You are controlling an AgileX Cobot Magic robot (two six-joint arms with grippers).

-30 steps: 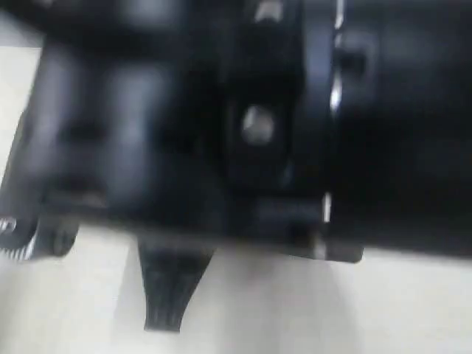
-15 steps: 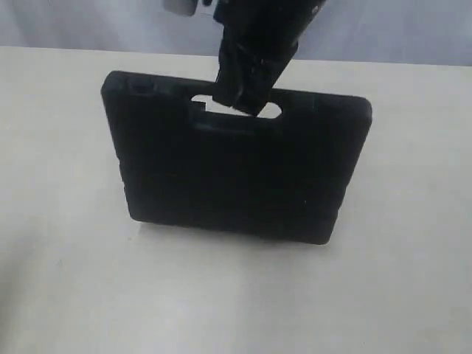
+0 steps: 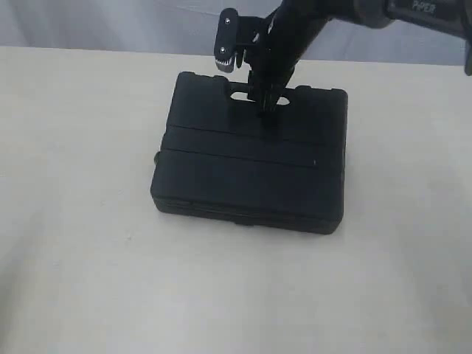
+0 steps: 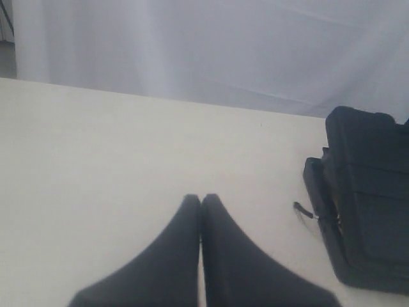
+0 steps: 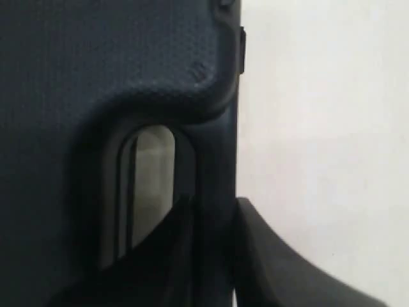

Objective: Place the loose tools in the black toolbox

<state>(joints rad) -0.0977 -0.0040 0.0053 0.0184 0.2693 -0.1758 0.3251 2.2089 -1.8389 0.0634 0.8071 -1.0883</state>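
The black toolbox (image 3: 251, 169) sits tilted and not fully closed on the cream table, its slot handle (image 3: 240, 96) at the far edge. My right gripper (image 3: 267, 99) reaches down onto that handle. In the right wrist view its fingers straddle the handle bar, one inside the slot (image 5: 150, 173) and one outside, so the gripper (image 5: 214, 201) is shut on the toolbox (image 5: 96, 64). My left gripper (image 4: 201, 198) hovers over bare table, shut and empty, with the toolbox (image 4: 370, 192) off to one side. The end of one tool shows at the side of the toolbox.
The table (image 3: 74, 258) spreads wide around the case. A pale curtain (image 3: 110, 22) hangs behind the far edge. The end of a tool sticks out from the side of the case.
Half a second ago the toolbox stood tilted up, held by its handle; it has come down but is still partly raised at the handle side. A second ago a dark blurred shape filled the exterior view.
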